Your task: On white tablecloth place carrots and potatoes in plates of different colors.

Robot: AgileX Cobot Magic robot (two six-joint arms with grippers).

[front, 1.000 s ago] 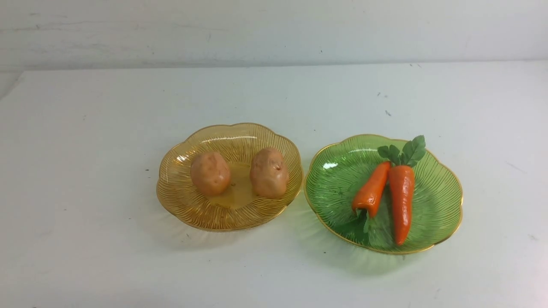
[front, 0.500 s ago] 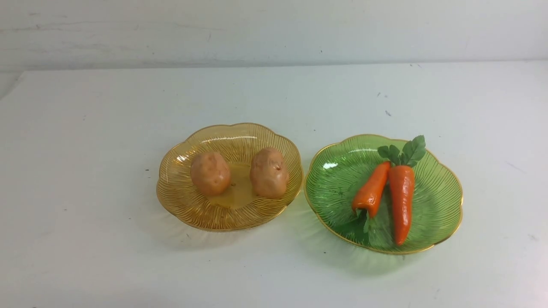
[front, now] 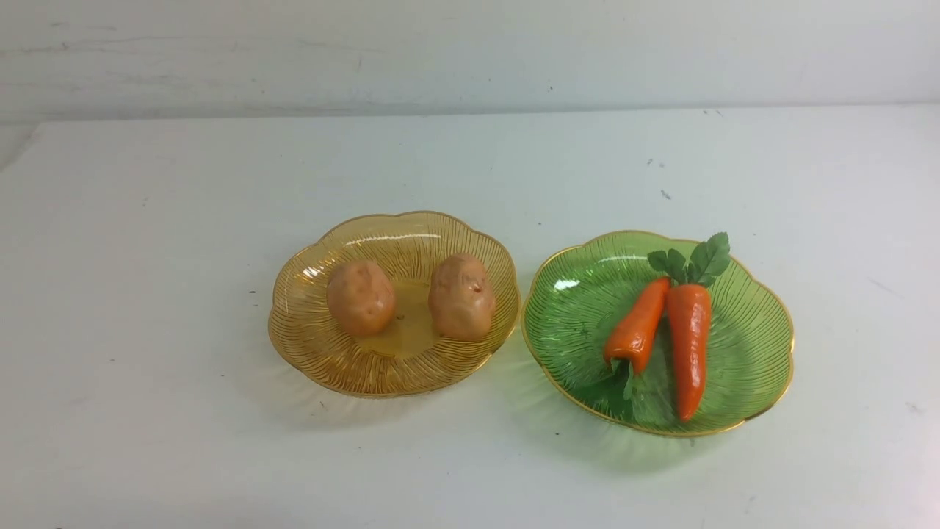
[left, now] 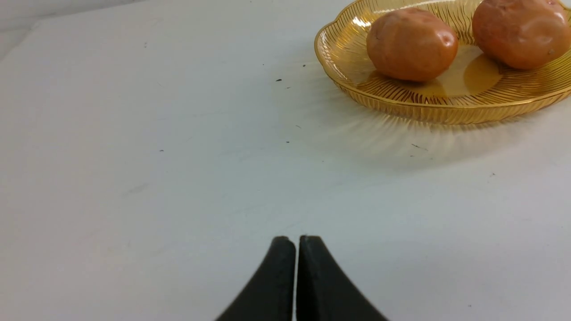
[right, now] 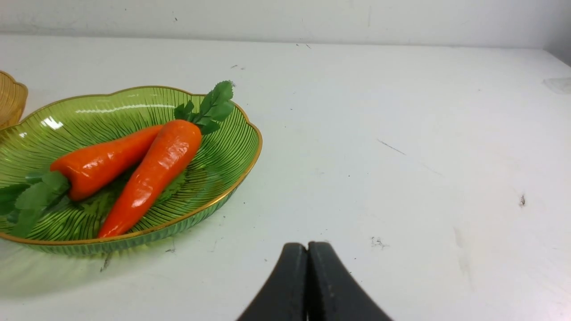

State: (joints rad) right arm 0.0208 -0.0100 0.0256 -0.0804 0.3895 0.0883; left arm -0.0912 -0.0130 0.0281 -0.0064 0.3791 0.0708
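Two tan potatoes (front: 360, 297) (front: 461, 295) lie in the amber-yellow plate (front: 308, 345) on the white tablecloth (front: 147, 220). Two orange carrots (front: 637, 326) (front: 689, 345) lie side by side in the green plate (front: 756, 345), one leafy top pointing far, the other near. The front view shows neither gripper. In the left wrist view my left gripper (left: 296, 240) is shut and empty over bare cloth, short of the yellow plate (left: 446, 111) and its potatoes (left: 410, 44) (left: 519, 31). In the right wrist view my right gripper (right: 308, 246) is shut and empty beside the green plate (right: 232, 178) with the carrots (right: 151, 171) (right: 100, 160).
A pale wall (front: 470, 51) runs behind the table's far edge. Small dark specks (front: 664, 194) mark the cloth behind the green plate. The two plates almost touch at the middle of the table.
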